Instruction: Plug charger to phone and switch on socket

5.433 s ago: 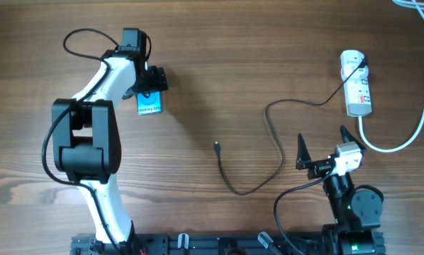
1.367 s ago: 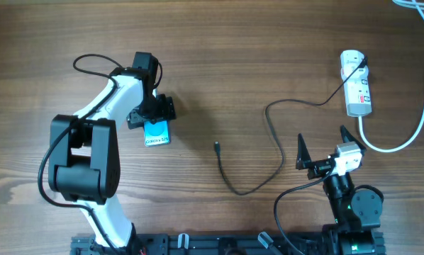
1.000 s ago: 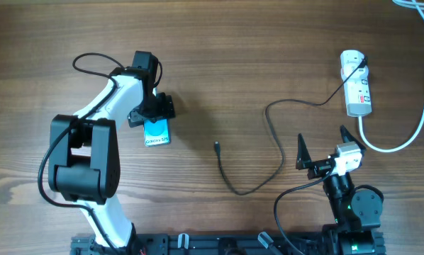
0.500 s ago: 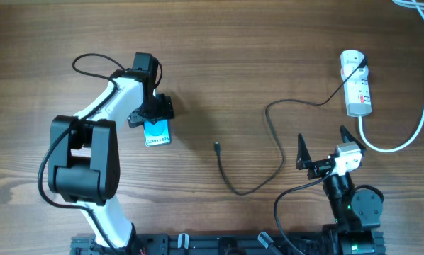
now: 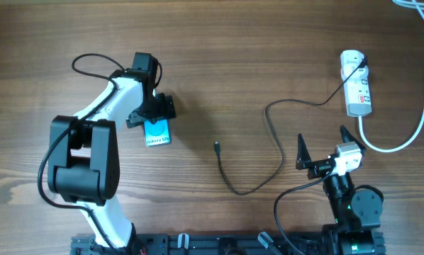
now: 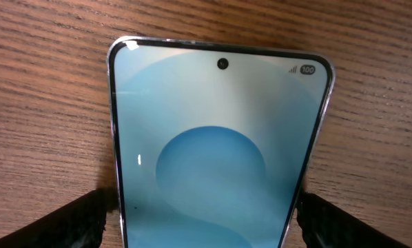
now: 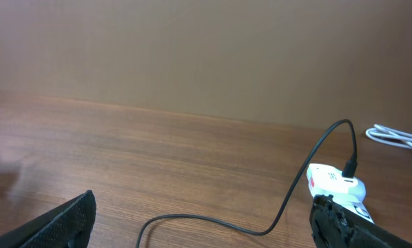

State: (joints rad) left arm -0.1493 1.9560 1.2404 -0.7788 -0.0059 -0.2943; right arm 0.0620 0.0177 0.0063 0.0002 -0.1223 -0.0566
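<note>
Left jaws pinching phone [image 6: 213,158] edges, flat on table [image 6: 40,83]

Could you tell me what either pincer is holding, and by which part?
Left pincer grips the phone by its long side edges; right pincer holds nothing.

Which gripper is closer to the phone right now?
Left. The left gripper is at the phone, with a finger on each of its long sides. The right gripper is open, far off across the table.
</note>
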